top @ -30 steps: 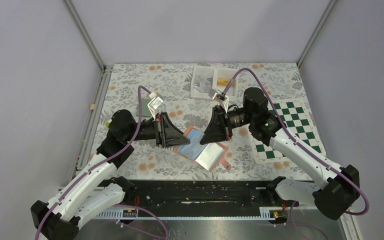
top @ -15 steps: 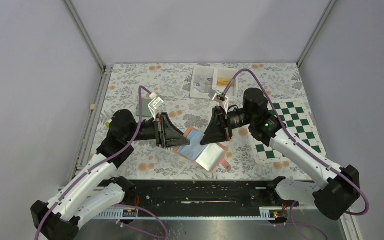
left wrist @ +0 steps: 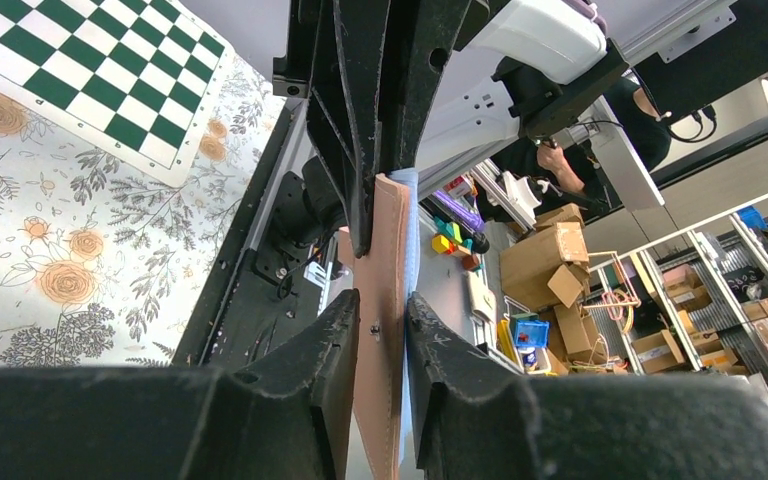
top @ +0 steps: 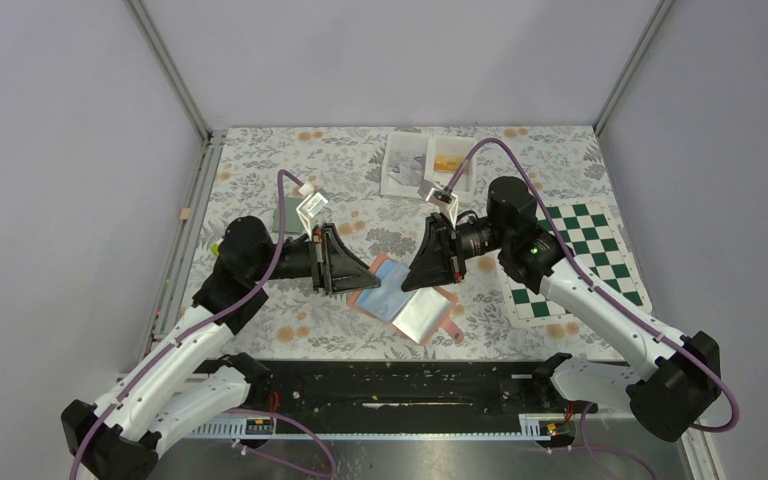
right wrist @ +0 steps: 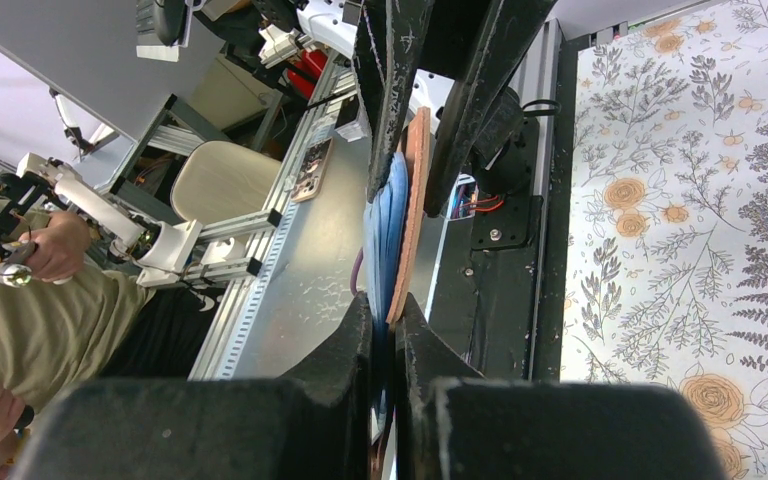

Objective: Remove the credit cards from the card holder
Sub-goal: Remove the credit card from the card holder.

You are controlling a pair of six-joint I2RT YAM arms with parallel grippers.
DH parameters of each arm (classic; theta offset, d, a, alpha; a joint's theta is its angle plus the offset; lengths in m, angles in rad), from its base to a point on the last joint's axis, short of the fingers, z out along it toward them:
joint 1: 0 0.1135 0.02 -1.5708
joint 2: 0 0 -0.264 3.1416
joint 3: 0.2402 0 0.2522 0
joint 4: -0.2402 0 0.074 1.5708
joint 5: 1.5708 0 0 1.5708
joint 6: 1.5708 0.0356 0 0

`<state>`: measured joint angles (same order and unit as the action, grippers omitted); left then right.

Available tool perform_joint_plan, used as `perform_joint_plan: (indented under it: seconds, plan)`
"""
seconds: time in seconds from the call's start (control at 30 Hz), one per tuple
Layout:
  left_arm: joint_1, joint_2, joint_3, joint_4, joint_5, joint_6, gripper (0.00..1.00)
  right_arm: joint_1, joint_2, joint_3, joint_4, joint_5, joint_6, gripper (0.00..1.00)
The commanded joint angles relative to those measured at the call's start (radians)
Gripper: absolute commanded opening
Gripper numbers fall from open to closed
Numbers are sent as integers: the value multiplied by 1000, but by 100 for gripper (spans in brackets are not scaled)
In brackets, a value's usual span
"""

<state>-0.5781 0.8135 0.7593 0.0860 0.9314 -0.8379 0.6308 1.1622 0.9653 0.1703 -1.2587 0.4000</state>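
The card holder point(top: 400, 295) lies open between my two grippers, light-blue inner panels up, tan tab point(top: 453, 330) at its near right. Its near-right half point(top: 420, 314) looks silvery; I cannot tell if that is a card. My left gripper point(top: 357, 275) is part open around its left edge; the left wrist view shows the tan cover point(left wrist: 388, 250) edge-on between the jaws point(left wrist: 381, 305). My right gripper point(top: 411, 280) is shut on its far-right edge, pinching blue panels and cover point(right wrist: 405, 190) in the right wrist view point(right wrist: 387, 312). A grey-green card point(top: 289, 215) lies on the table behind the left arm.
A white two-compartment tray point(top: 407, 168) with small items stands at the back centre. The green-and-white chessboard mat point(top: 585, 265) lies at the right, under the right arm. The tablecloth is floral. Metal posts and walls bound the back and sides.
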Motion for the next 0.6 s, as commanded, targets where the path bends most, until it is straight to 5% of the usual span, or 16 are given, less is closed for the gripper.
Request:
perform_joint_plan:
  seconds: [0.0,0.33,0.57]
  plan:
    - [0,-4,43,7,22,23,23,-4,-23,12,51,-25,8,0]
    - [0,-3,32,4,32,31,25,-3,-6,-2,135,-25,65,0]
    - [1,-11,27,17,27,20,0,-3,-9,-13,157,-40,78,0]
